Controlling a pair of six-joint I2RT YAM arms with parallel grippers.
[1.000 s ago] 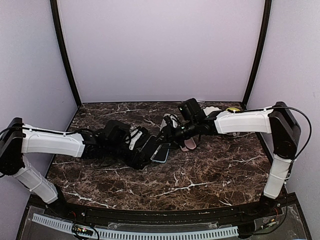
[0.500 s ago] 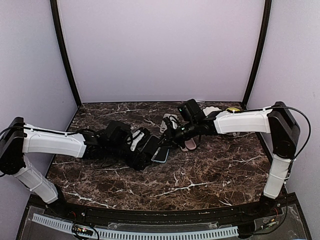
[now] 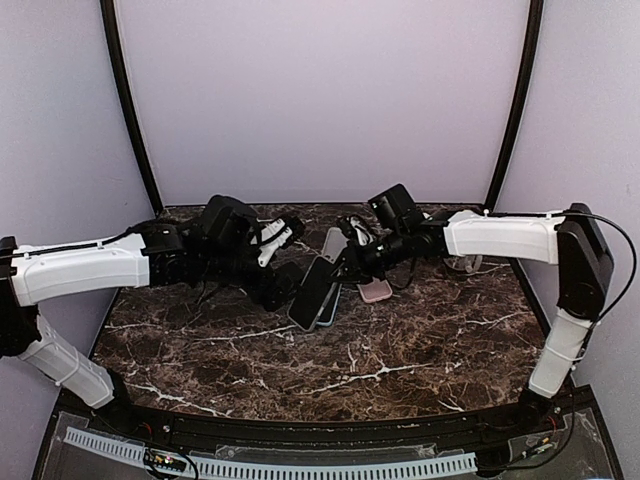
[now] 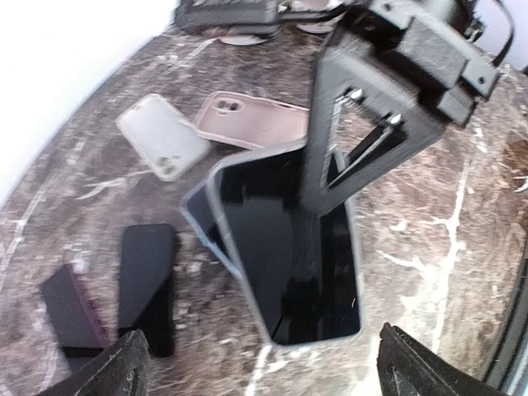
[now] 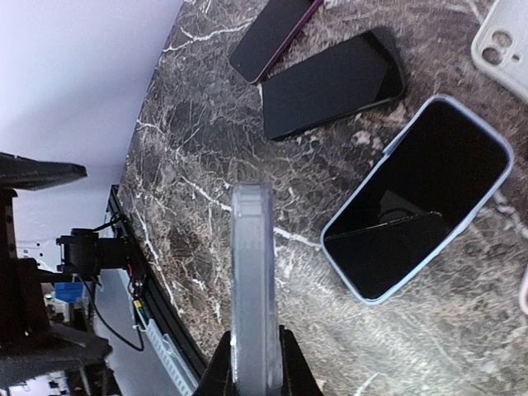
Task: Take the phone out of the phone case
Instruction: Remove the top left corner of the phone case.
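The phone [image 4: 280,272], inside its clear case [image 5: 250,247], hangs tilted over the table [image 3: 420,350]. The right gripper [image 5: 253,334] is closed on the case rim. The left gripper [image 4: 264,367], wide open and empty, should press the phone out gently.

soft, even light in my top view, faint shadows. my left wrist view burns out white at upper left; the phone [image 4: 285,272] screen mirrors dark shapes.

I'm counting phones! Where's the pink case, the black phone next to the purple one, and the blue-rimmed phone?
pink case [image 4: 254,122], left wrist view, middle of its flat face.
black phone [image 5: 334,82], right wrist view, middle of its screen.
blue-rimmed phone [image 5: 417,198], right wrist view, middle of its screen.
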